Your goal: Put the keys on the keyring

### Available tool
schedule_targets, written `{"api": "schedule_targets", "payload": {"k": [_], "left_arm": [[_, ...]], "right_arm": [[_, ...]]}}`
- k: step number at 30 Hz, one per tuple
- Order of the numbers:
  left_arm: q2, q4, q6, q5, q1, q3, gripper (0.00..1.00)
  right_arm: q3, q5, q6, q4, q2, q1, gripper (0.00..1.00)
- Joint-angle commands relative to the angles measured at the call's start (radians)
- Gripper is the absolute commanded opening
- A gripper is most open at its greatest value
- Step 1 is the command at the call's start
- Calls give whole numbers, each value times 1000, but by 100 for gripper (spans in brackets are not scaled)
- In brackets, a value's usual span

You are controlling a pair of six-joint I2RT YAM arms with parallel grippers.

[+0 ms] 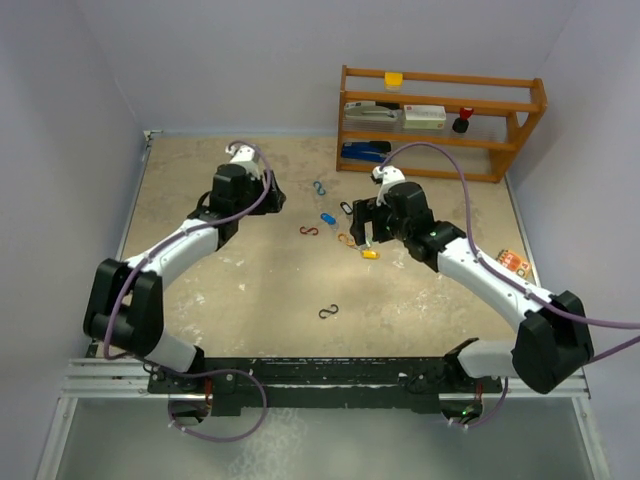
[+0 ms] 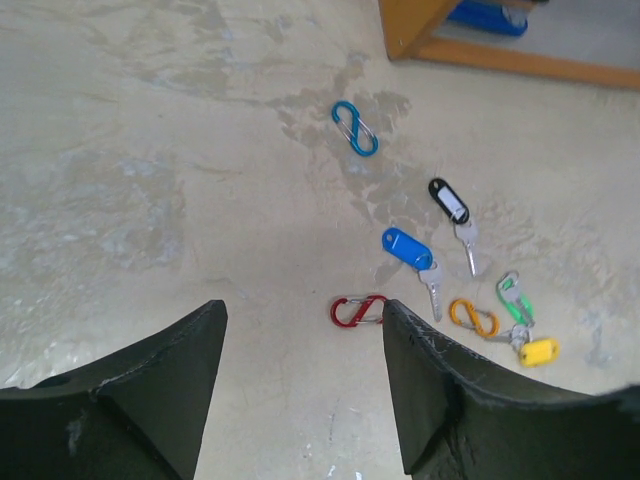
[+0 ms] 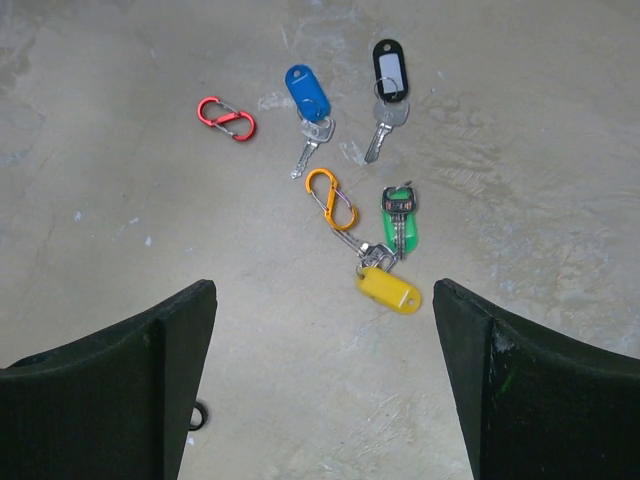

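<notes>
Yellow plastic-tagged key (image 3: 390, 290) and green plastic-tagged key (image 3: 400, 225) seem joined to orange S-shaped wire hook (image 3: 331, 198), centre of right wrist view; blue-tagged key (image 3: 307, 92) and black-tagged key (image 3: 390, 68) lie loose above. Left gripper (image 2: 303, 320), right gripper (image 3: 322, 300): released, empty. Step: approach; next needs a fine pinch on a loose key. Black tag's white label (image 3: 390, 72) unreadable.
</notes>
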Motion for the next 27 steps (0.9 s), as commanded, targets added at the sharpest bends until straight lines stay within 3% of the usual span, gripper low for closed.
{"api": "schedule_targets", "payload": {"k": [1,10,19,27], "left_arm": [[130,1,126,182,-17,99,61],[339,134,81,236,-51,126,77],[410,277,12,283,-85,126,79],[482,279,0,296,-109,157,81]], "right_arm": [[12,51,19,3,-65,1,92],[-8,58,18,-12,-134,1,93],[-15,78,10,-9,-134,1,94],[-18,88,6,-9,-142,1,95]]}}
